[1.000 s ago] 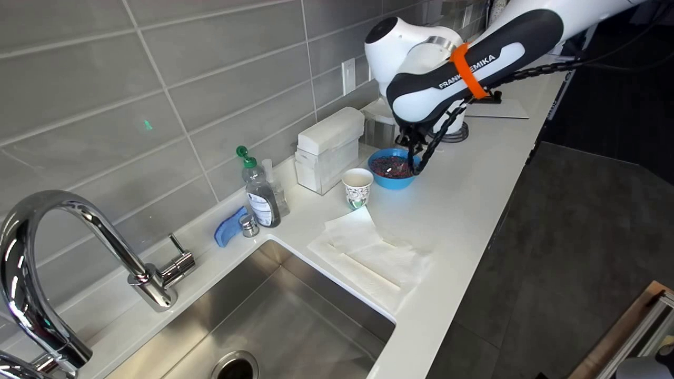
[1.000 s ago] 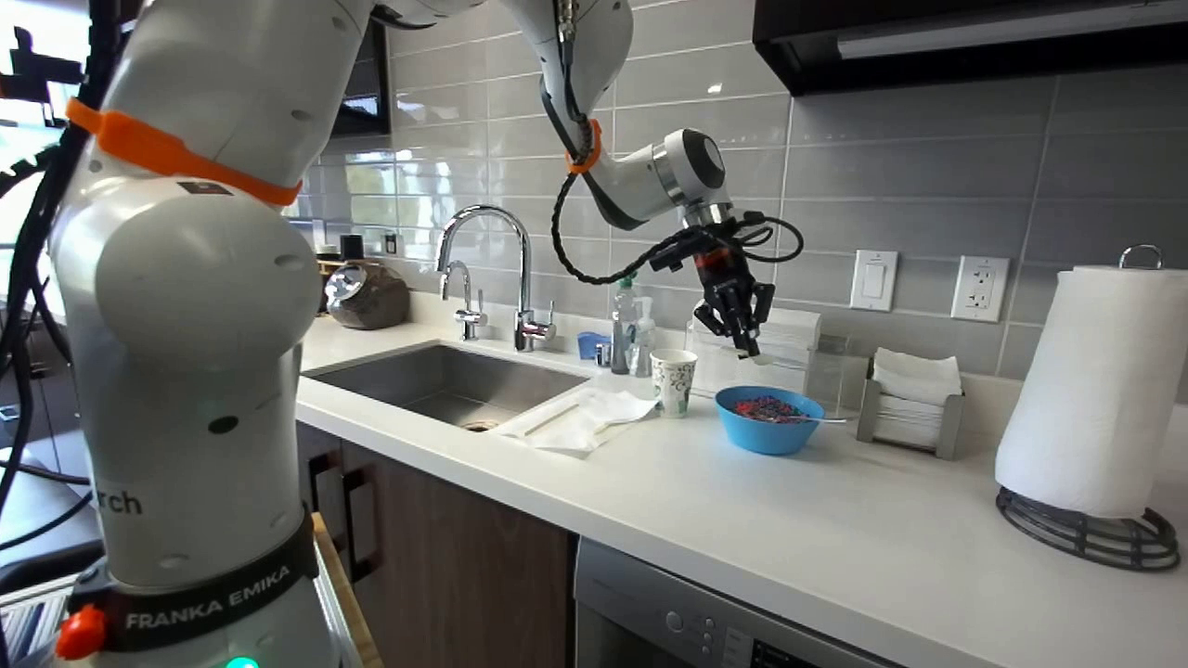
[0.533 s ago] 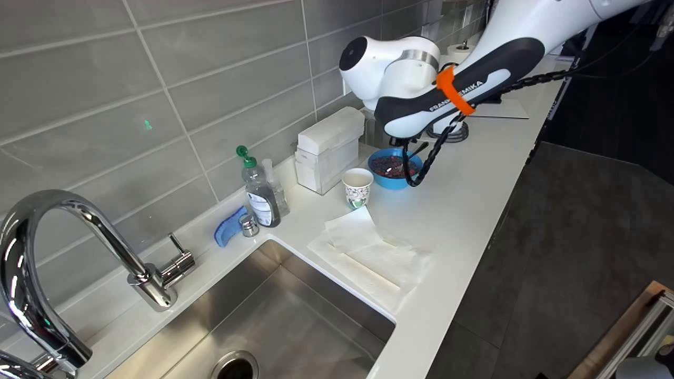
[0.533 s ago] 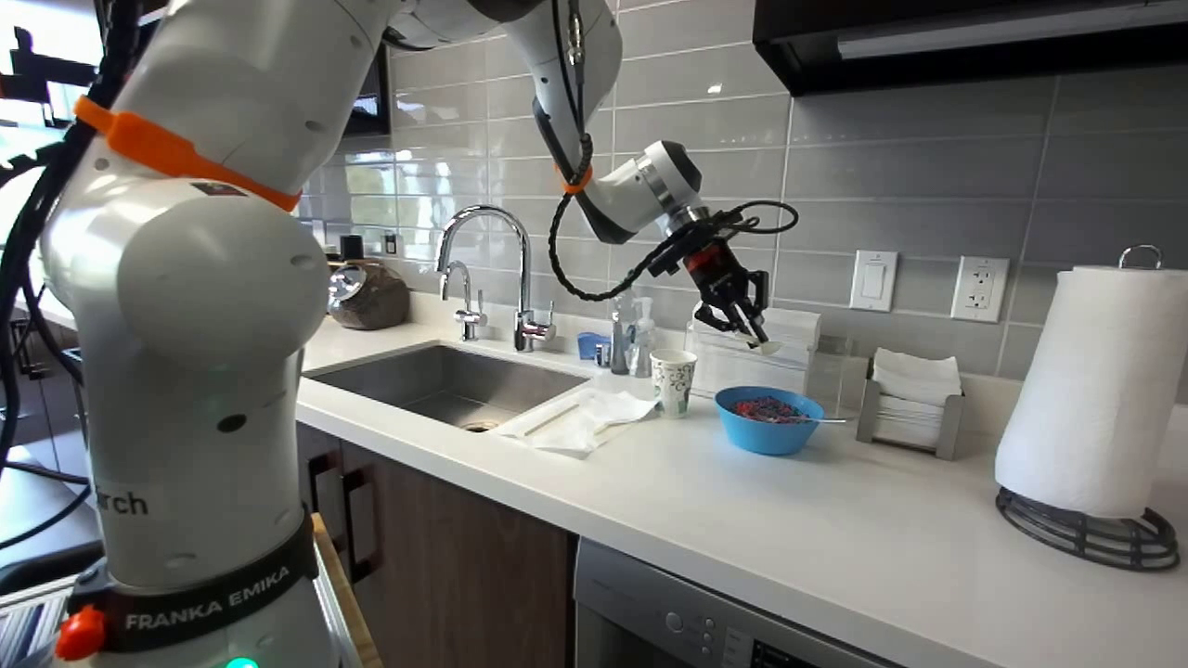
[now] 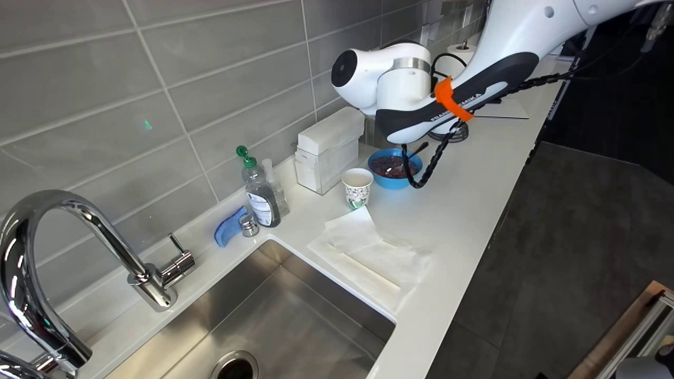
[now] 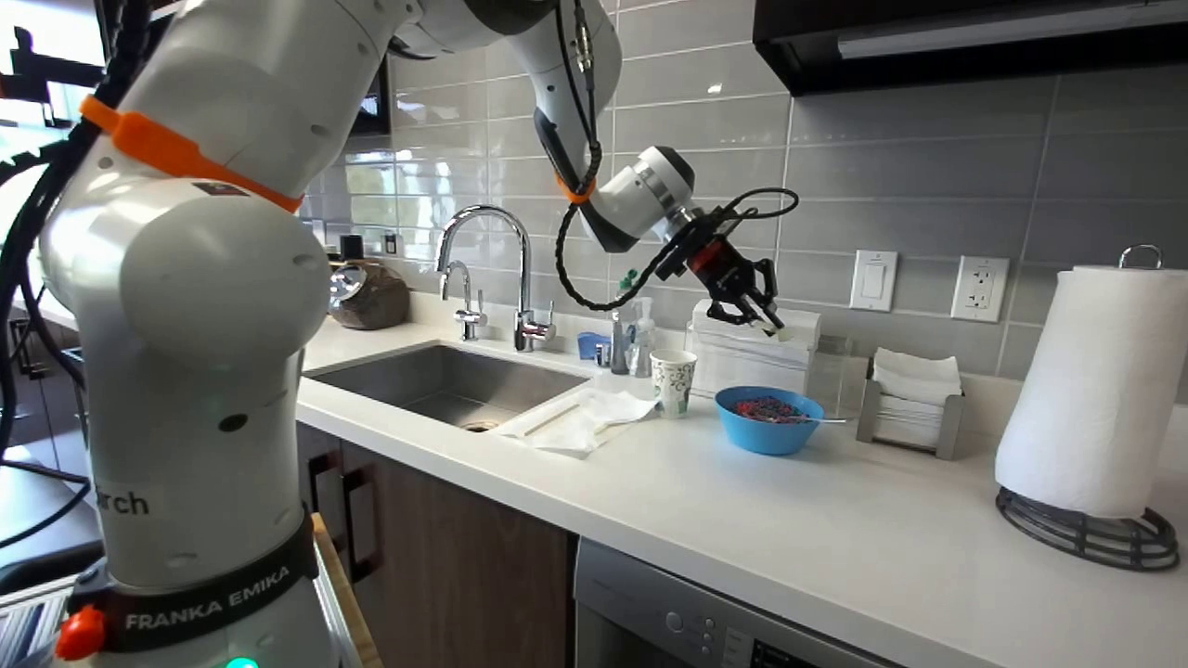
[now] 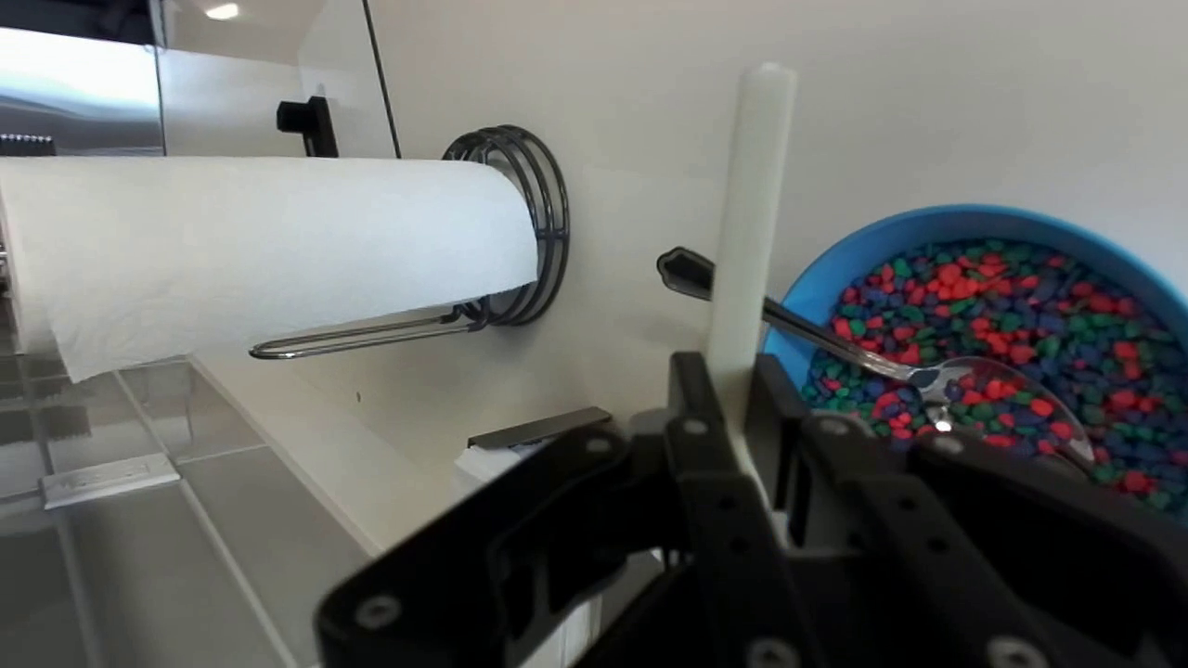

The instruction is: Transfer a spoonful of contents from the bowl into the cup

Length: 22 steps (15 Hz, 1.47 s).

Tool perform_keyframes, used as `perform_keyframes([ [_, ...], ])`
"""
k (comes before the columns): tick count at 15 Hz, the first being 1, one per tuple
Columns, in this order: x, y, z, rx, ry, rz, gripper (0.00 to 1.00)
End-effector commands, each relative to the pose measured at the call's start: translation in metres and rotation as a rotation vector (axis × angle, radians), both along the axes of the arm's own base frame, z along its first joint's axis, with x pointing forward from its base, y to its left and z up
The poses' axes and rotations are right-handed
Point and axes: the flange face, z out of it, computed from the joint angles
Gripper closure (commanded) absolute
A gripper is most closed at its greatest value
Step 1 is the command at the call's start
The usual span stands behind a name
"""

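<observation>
White countertop (image 6: 891, 520) runs beneath a grey tiled wall (image 6: 928, 172), a chrome faucet (image 6: 525, 288) curving over the stainless sink (image 5: 295, 326). Rumpled paper (image 5: 353, 231) lies beside the sink; farther along, a paper-towel roll (image 6: 1095, 390) stands upright. The patterned cup (image 5: 358, 187) stands upright between that paper and the blue bowl (image 6: 766, 436), which holds red, green and blue bits (image 7: 1012, 278). Above the countertop, the gripper (image 7: 731, 371) has a white rod (image 7: 756, 186) pinched in its nearly closed jaws.

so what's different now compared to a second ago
The pincer has swung from pointing nearly straight down to a slant, its tip moving right and slightly up in an exterior view. It grips a white stick; nothing was visibly grabbed or released. The bowl, spoon and cup stayed put.
</observation>
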Motion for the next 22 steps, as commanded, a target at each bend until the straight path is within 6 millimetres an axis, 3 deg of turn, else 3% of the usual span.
perform_keyframes([
  [1, 0.002, 0.005, -0.002, -0.049, 0.001, -0.009, 0.96],
  [6, 0.006, 0.009, 0.004, -0.144, -0.088, 0.013, 0.96],
  [9, 0.004, 0.001, -0.002, -0.152, -0.089, -0.005, 0.96],
  [13, 0.002, -0.001, -0.013, -0.002, 0.092, -0.058, 0.96],
  [16, 0.007, -0.011, -0.01, 0.107, 0.195, -0.124, 0.96],
  [22, 0.016, 0.003, -0.033, 0.304, 0.358, -0.234, 0.96],
])
